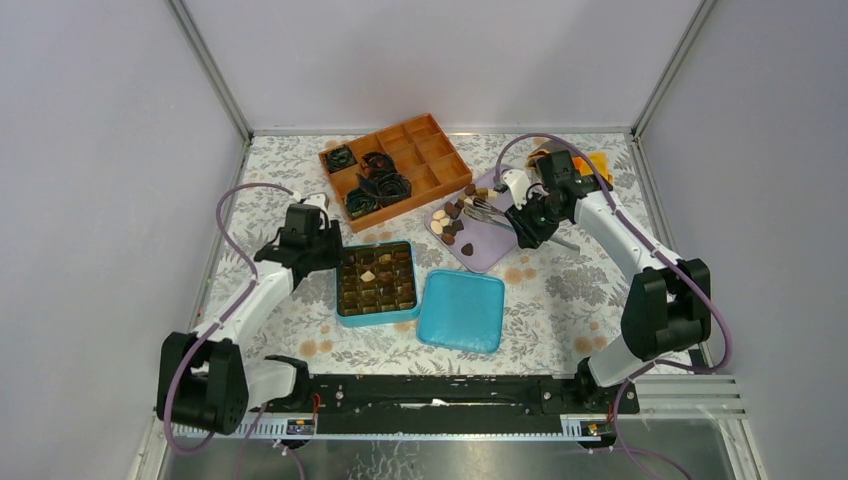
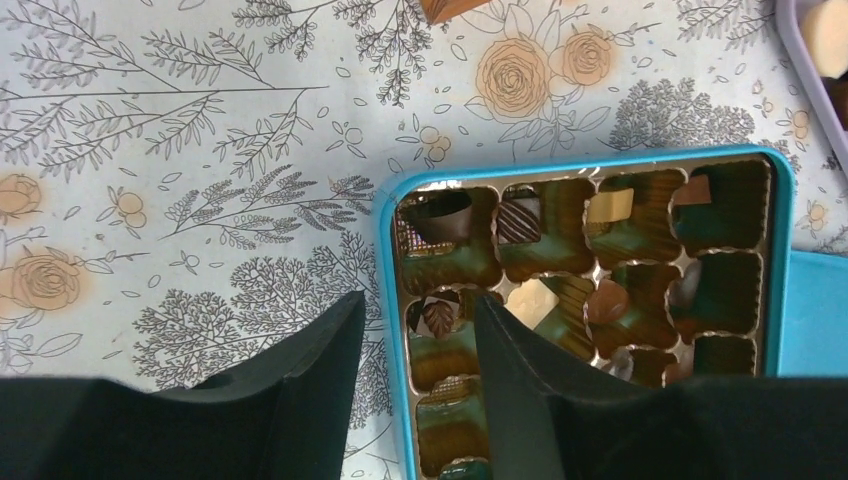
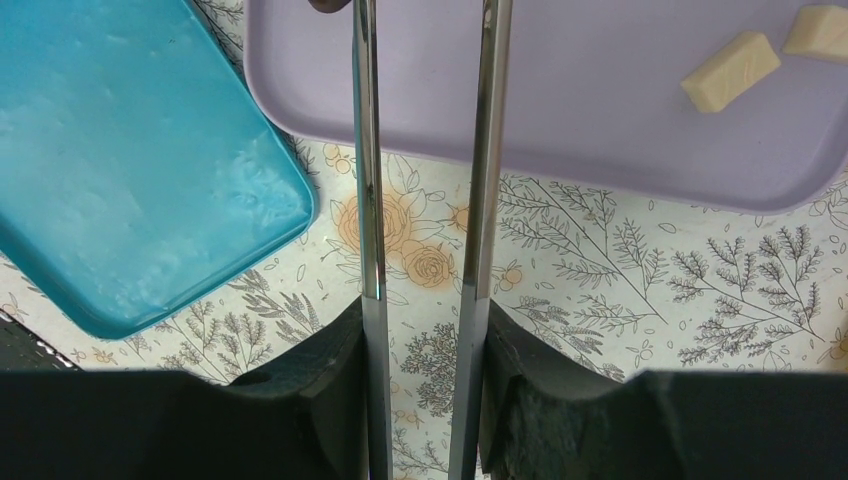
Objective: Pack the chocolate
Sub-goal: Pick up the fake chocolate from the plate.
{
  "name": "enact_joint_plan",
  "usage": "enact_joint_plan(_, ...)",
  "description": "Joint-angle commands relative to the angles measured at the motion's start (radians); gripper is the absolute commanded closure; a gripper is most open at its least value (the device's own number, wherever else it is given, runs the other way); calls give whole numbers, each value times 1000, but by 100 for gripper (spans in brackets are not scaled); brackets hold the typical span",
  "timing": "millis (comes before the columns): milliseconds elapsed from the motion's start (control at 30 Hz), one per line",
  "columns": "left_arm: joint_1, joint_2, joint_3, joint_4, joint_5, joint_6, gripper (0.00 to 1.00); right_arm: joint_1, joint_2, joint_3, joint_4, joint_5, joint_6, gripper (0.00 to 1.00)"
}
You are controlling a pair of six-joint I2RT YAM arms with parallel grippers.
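— Checking the surface: what is carrying the parts?
— A floral-print counter is carrying them; grey walls are enclosing it.
— Counts?
— One teal box, one teal lid, one lilac tray, one orange tray. The chocolate, in dark, mid-brown and cream pieces, is sitting on the lilac tray and in the box's cells. The left hand is standing spread astride the box wall; the right hand is pinching metal tongs.

Brown and cream chocolate on lilac tray
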Motion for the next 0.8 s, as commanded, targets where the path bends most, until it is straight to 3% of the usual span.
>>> enact_joint_plan(0,0,66,58,-10,-17,-26,51,-3,-66,2,26,-45,-2,100)
enact_joint_plan(367,1,213,127,-35,-43,-31,70,-4,-112,-10,35,-76,1,100)
enact_joint_plan(667,1,241,140,-46,-39,-28,100,-4,-136,-12,32,-110,3,100)
enact_joint_plan(767,0,226,142,-44,-37,-29,100,-3,-140,-6,23,-117,4,100)
